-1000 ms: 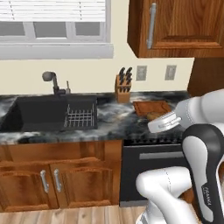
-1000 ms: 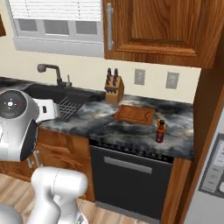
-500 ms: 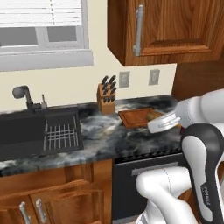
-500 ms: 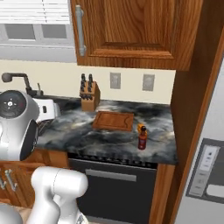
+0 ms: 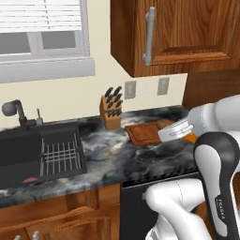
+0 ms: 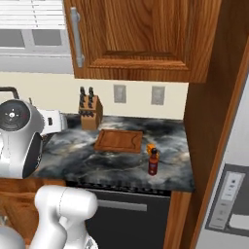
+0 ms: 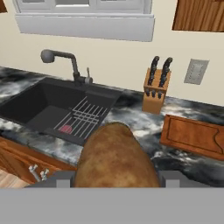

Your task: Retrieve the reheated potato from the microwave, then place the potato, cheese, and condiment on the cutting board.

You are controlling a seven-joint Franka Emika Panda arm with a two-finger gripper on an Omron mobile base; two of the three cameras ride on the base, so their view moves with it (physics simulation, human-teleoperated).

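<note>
sliding right with the base — the board (image 6: 119, 141) now sits mid-frame in the right base view. tool (image 7: 116, 181) grips the potato (image 7: 114, 162), low centre of hand view; placing looks close.

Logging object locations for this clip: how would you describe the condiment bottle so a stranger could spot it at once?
Start at the dark marbled counter under the wooden wall cabinet. Just right of the cutting board stands the condiment bottle, beside a small orange cheese wedge. It is the slim, upright, dark red thing with a black cap.
</note>
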